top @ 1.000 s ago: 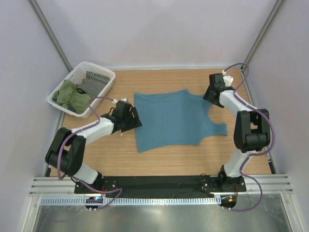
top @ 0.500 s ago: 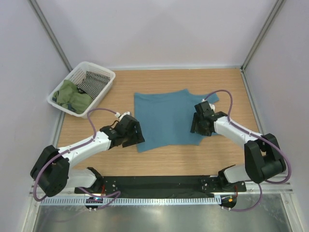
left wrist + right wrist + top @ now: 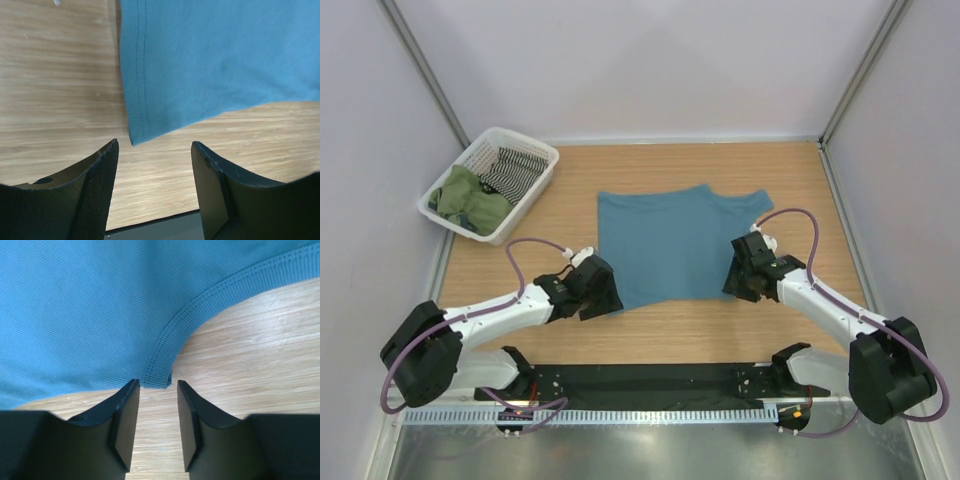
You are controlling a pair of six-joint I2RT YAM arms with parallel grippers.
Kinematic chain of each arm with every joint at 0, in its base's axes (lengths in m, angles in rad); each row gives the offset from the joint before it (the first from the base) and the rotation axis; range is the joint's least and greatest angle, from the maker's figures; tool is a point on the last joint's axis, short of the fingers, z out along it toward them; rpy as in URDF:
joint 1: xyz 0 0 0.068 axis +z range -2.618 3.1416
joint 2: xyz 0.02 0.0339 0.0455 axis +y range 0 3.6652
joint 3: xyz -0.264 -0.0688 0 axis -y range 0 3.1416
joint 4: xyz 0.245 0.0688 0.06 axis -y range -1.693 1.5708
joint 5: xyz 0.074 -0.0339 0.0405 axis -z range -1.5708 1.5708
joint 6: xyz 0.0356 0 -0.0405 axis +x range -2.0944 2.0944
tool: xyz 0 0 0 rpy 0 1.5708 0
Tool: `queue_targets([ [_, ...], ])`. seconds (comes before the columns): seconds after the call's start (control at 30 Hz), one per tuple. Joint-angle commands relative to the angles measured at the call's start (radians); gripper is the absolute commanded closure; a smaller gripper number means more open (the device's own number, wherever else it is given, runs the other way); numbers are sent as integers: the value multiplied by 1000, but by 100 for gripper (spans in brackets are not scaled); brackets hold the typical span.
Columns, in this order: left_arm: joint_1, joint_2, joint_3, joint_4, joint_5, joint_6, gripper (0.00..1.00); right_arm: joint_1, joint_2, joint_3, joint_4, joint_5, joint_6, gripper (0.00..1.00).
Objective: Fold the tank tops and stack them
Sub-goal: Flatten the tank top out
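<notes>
Your left gripper (image 3: 154,150): fingers spread, hem corner of teal tank top (image 3: 215,55) just ahead of them. Right gripper (image 3: 158,390): fingers slightly apart, ribbed armhole edge at their tips.

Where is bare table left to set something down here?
Bare wood: the strip beyond the teal tank top, the gap between it and the basket, and the near strip between left gripper and right gripper. Crowded at the top's near corners, where those grippers sit.
</notes>
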Motion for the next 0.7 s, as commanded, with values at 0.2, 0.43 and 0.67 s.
queue_targets([
  [0.2, -39, 16, -20, 78, -12, -35, 46, 5, 15, -44, 73, -28, 28, 64],
  [0.43, -41, 3, -41, 75, -12, -32, 59, 8, 36, -53, 103, -28, 24, 80],
  [0.67, -42, 6, -46, 39, -53, -33, 56, 6, 16, -59, 106, -24, 25, 91],
])
